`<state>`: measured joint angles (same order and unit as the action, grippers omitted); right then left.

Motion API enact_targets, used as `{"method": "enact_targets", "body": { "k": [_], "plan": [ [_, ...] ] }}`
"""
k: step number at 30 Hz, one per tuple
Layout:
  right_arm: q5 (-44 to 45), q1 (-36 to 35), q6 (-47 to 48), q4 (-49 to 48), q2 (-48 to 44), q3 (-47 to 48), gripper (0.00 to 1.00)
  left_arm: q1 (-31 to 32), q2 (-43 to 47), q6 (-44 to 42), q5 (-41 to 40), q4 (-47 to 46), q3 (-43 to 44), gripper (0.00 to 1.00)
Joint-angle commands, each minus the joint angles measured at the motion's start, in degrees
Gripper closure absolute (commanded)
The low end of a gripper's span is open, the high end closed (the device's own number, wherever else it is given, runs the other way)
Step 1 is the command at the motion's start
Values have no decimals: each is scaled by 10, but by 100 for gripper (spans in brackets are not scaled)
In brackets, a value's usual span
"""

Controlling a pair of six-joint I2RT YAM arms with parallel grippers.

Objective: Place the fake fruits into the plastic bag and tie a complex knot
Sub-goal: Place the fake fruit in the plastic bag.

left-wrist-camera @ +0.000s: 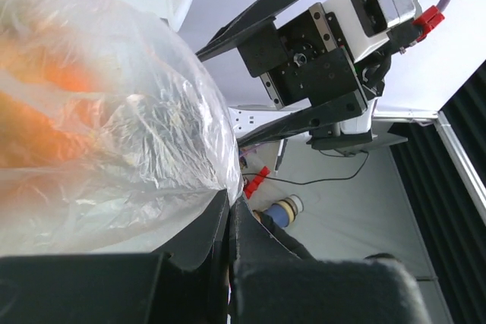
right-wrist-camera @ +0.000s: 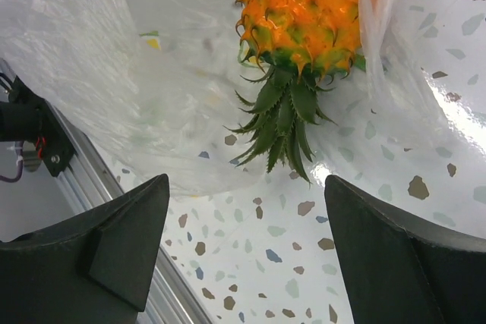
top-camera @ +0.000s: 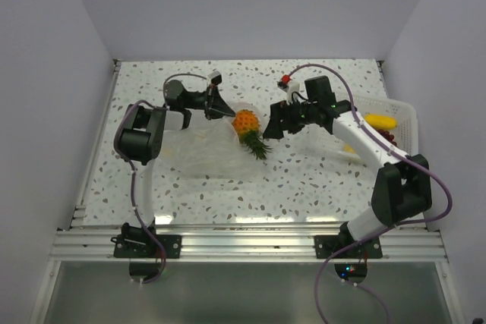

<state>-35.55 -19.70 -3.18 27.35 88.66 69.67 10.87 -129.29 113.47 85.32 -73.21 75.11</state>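
The clear crinkly plastic bag (top-camera: pixel 205 153) lies left of the table's middle. My left gripper (top-camera: pixel 220 109) is shut on its raised edge; in the left wrist view the film (left-wrist-camera: pixel 114 111) bulges out from the closed fingertips (left-wrist-camera: pixel 220 214). An orange toy pineapple (top-camera: pixel 245 121) lies at the bag's mouth, body (right-wrist-camera: pixel 300 13) against the film and green crown (right-wrist-camera: pixel 285 123) pointing out over the table. My right gripper (top-camera: pixel 268 130) hovers just right of the crown, open and empty (right-wrist-camera: pixel 247 181). A yellow fruit (top-camera: pixel 380 121) and a dark reddish one (top-camera: pixel 389 138) sit in the white tray. No knot is in view.
The white slotted tray (top-camera: pixel 406 111) stands at the table's right edge, beside the right arm. Grey walls close in the table at the back and sides. An aluminium rail (top-camera: pixel 250 244) runs along the near edge by the arm bases.
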Motion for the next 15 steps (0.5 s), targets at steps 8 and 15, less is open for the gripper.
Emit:
{"method": "enact_targets", "body": {
  "k": [8, 15],
  "plan": [
    [-21, 3, 28, 34, -20, 31, 11, 8, 39, 133, 117, -309, -6, 93],
    [-5, 2, 77, 106, 18, 89, 11, -1, 116, 133, 49, -304, -145, 67]
  ]
}}
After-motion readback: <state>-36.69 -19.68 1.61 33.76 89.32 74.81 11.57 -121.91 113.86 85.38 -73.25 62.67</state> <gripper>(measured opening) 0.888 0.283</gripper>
